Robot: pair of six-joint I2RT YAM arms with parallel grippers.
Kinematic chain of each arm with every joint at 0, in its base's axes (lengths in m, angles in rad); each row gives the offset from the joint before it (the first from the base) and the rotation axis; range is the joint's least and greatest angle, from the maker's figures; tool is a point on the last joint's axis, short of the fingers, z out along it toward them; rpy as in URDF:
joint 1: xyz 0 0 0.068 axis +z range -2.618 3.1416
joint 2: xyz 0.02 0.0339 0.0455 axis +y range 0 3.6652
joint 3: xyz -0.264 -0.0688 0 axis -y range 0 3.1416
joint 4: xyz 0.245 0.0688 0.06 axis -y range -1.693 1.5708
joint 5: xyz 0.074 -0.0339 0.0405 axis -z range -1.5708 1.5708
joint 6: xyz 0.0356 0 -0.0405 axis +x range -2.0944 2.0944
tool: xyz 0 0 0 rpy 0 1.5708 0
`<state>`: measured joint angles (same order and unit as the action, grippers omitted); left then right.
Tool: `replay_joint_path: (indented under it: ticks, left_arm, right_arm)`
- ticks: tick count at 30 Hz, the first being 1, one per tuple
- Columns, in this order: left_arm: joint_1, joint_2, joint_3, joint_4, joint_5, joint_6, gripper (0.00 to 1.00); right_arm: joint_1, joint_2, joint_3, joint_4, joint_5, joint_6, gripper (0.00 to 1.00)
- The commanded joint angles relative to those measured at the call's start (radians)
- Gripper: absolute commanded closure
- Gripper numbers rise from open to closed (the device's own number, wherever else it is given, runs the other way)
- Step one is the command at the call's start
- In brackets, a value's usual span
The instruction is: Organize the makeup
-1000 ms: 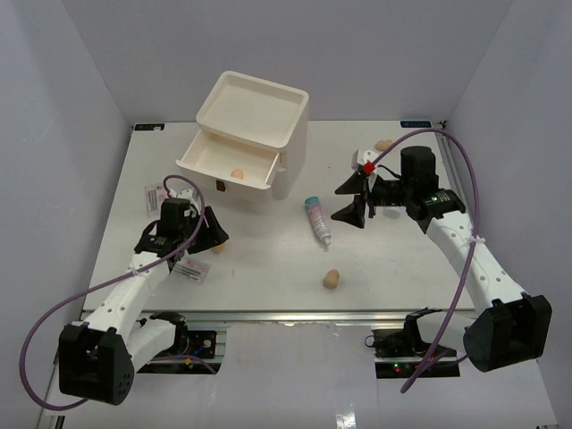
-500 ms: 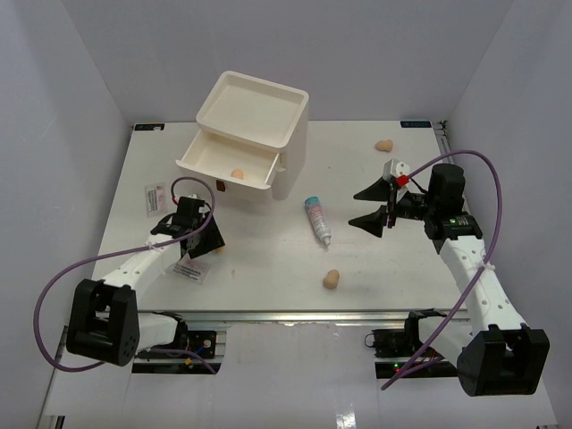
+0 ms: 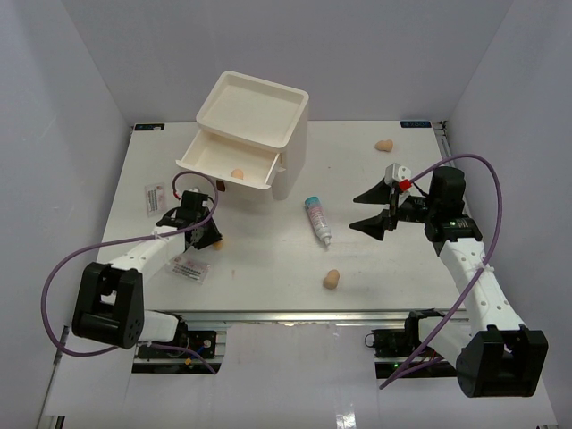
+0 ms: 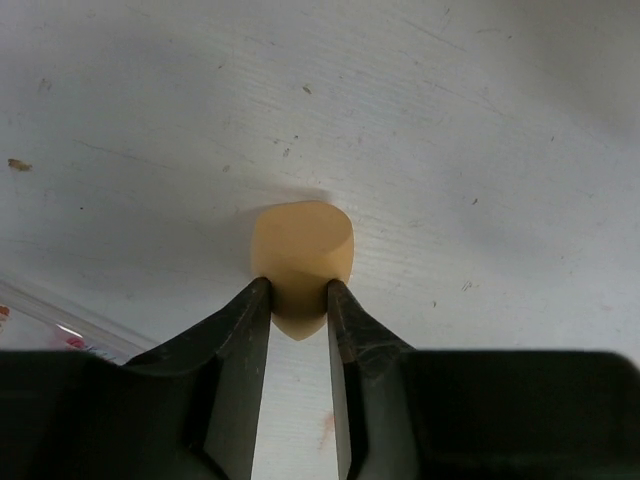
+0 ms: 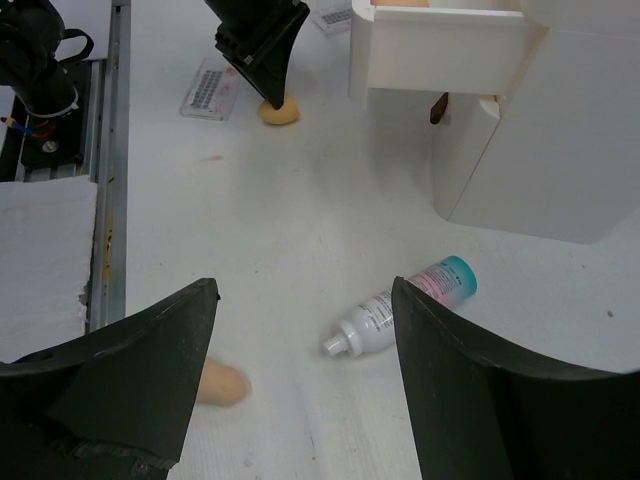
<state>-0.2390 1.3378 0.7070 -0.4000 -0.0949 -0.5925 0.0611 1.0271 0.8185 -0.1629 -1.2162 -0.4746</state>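
Note:
My left gripper [image 3: 206, 234] is low at the table and shut on a tan egg-shaped sponge [image 4: 299, 256], held between its fingers [image 4: 240, 330]; the sponge touches the table. That sponge also shows in the right wrist view [image 5: 279, 111]. My right gripper [image 3: 374, 207] is wide open and empty above the table, right of a white tube with a teal-pink label [image 3: 316, 217], which lies on its side [image 5: 405, 303]. Another sponge [image 3: 332, 280] lies near the front. One sponge [image 3: 383, 145] lies at the back right. One [image 3: 237, 173] sits in the open drawer. A second white tube is not in view.
The cream drawer chest [image 3: 268, 134] stands at the back with its lower drawer [image 3: 207, 168] pulled out towards the left arm. A flat packet [image 3: 189, 267] lies just in front of my left gripper, and another [image 3: 156, 194] lies by the left edge.
My left gripper moved down onto the sponge and closed on it. My right arm drew back to the right a second ago and has hardly moved since.

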Motion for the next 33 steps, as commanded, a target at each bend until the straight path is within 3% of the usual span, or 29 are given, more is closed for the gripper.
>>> replay_joint_path:
  ticks: [1, 7, 12, 17, 19, 24, 28, 33]
  left_arm:
    - [-0.003, -0.010, 0.026, 0.024, -0.016, -0.001, 0.70]
    - [-0.004, -0.069, 0.011, 0.024, 0.015, 0.005, 0.87]
    - [-0.005, -0.195, -0.015, 0.019, 0.103, 0.011, 0.93]
    - [-0.006, -0.398, -0.020, 0.012, 0.284, 0.046, 0.99]
    - [-0.007, -0.452, -0.004, 0.015, 0.419, 0.058, 1.00]
    - [-0.009, -0.472, 0.096, 0.021, 0.663, 0.083, 1.00]
    - [-0.008, -0.430, 0.227, 0.054, 0.672, 0.052, 1.00]
    - [-0.010, -0.286, 0.394, 0.099, 0.554, 0.003, 1.00]
  right_arm:
    - [-0.011, -0.019, -0.004, 0.026, -0.041, -0.009, 0.23]
    - [-0.017, -0.023, -0.005, 0.026, -0.050, -0.007, 0.23]
    - [-0.023, -0.021, -0.005, 0.026, -0.056, -0.004, 0.23]
    - [-0.027, -0.012, -0.005, 0.028, -0.059, -0.002, 0.23]
    - [-0.029, -0.010, -0.005, 0.028, -0.059, -0.002, 0.23]
    - [-0.030, -0.004, -0.006, 0.028, -0.055, -0.004, 0.23]
    - [-0.029, -0.004, -0.006, 0.028, -0.055, -0.004, 0.23]
    - [-0.033, -0.004, -0.011, 0.026, -0.049, -0.012, 0.23]
